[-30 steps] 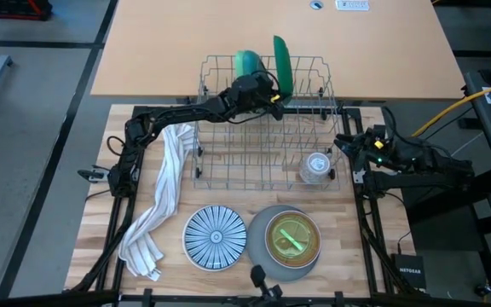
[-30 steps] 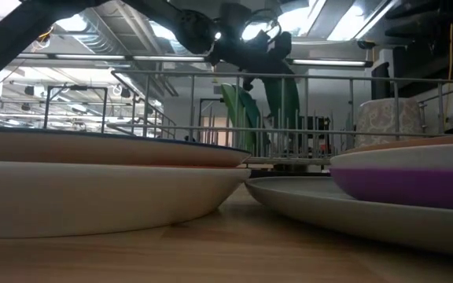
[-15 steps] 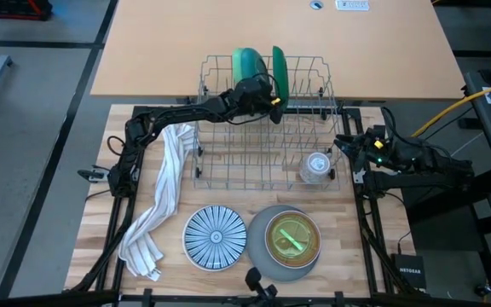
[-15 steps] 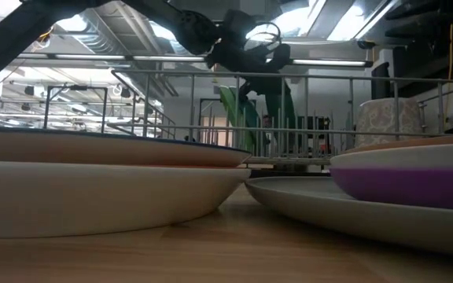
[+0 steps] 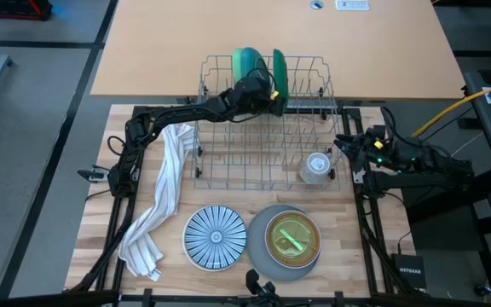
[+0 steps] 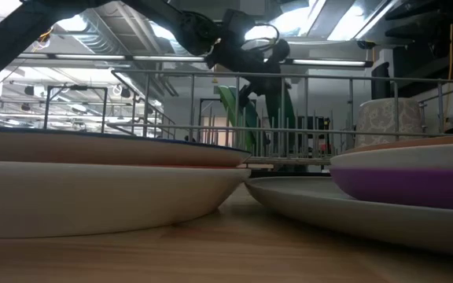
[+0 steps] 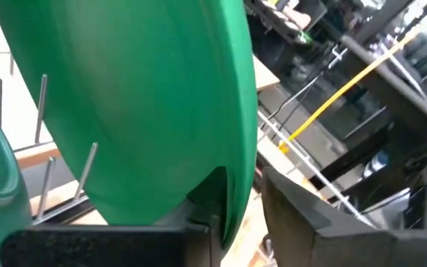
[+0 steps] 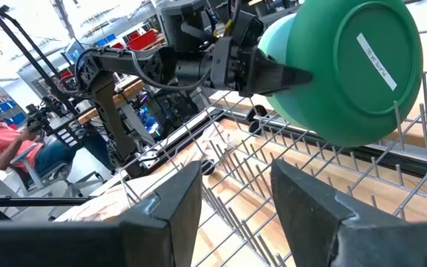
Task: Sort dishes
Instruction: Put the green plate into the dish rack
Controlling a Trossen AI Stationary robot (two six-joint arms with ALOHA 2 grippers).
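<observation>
A wire dish rack stands at the table's far side. In its far row a green dish stands on edge between the tines, with a teal dish beside it. My left gripper reaches level over the rack and is open, with the green dish's lower rim between its fingers. My right gripper waits open at the rack's right side, holding nothing. A blue-and-white striped plate and a bowl on a grey plate lie near the front edge. My left gripper has one finger on the green dish's hollow side and the other off its back, with a gap showing there. It comes in level from the table's left. I cannot tell whether the nearer finger touches the dish, which stands in the rack.
A small patterned cup sits in the rack's right near corner. A white striped towel lies along the table's left side. The low view shows the stacked plates and a purple bowl up close.
My left gripper has rolled about its own axis over the rack's far row. The green dish has sunk slightly lower between the tines beside the teal dish. My right arm has kept still.
</observation>
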